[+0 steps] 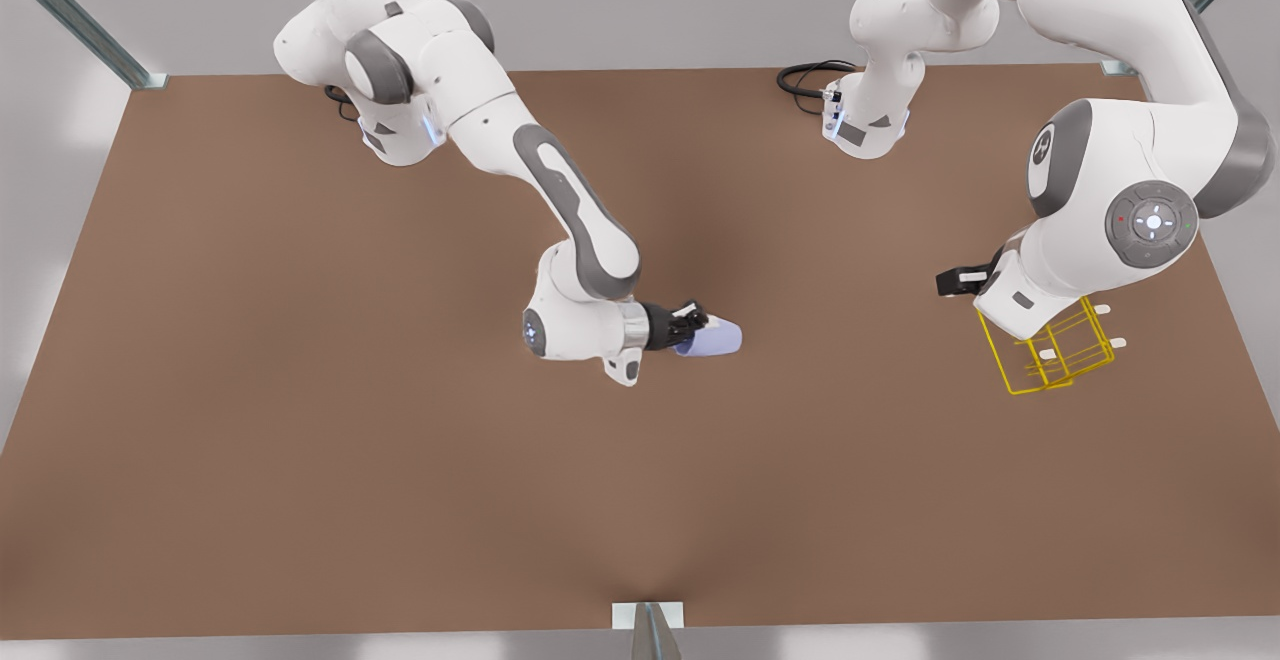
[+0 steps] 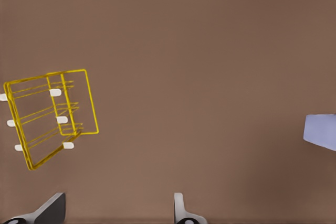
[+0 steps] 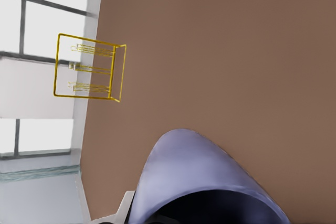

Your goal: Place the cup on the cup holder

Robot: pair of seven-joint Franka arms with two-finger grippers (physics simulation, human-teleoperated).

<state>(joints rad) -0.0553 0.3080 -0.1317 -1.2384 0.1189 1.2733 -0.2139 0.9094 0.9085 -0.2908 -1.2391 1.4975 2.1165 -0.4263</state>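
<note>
The pale lavender cup (image 1: 714, 340) lies tipped sideways in the middle of the table, rim toward the front view's left. My right gripper (image 1: 693, 324) is shut on it, and the cup (image 3: 199, 182) sits right in front of the right wrist camera. The yellow wire cup holder (image 1: 1062, 355) with white-tipped pegs stands at the front view's right, partly under my left arm's wrist (image 1: 1015, 305). In the left wrist view my left gripper (image 2: 116, 211) is open and holds nothing, with the cup holder (image 2: 50, 116) beyond it and the cup (image 2: 321, 132) off at the edge. The cup holder (image 3: 89, 74) also shows far off.
The brown table (image 1: 300, 440) stretches wide around both arms. Black cables (image 1: 808, 78) lie by the far arm base at the back. A metal post (image 1: 648, 628) stands at the near table edge, and frame struts sit at the back corners.
</note>
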